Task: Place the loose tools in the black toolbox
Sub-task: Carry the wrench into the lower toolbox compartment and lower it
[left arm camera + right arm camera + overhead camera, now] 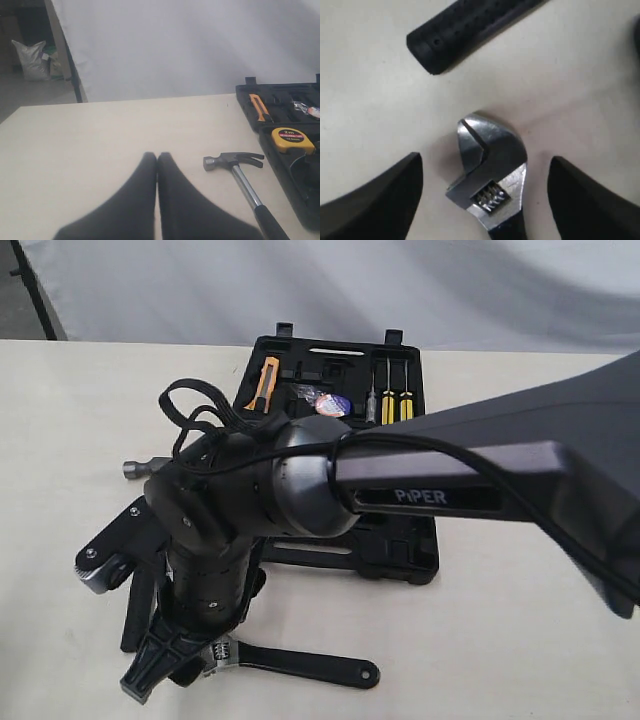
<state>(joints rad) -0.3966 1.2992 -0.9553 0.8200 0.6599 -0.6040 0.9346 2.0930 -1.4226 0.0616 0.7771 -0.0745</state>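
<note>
Two loose tools, hammer (245, 187) and adjustable wrench (300, 665), out on the counter (520, 640) beside the black toolbox (405, 545): poised at the grasp with right pincer (486, 159) spread apart astride the wrench head and left pincer (156, 157) pressed together, needing next, likely, lowering and clamping.

The black-and-grey right arm (300, 480) is lettered "PiPER" and trailed by a black cable (200, 387); the right end effector (485, 161) is moulded black.
</note>
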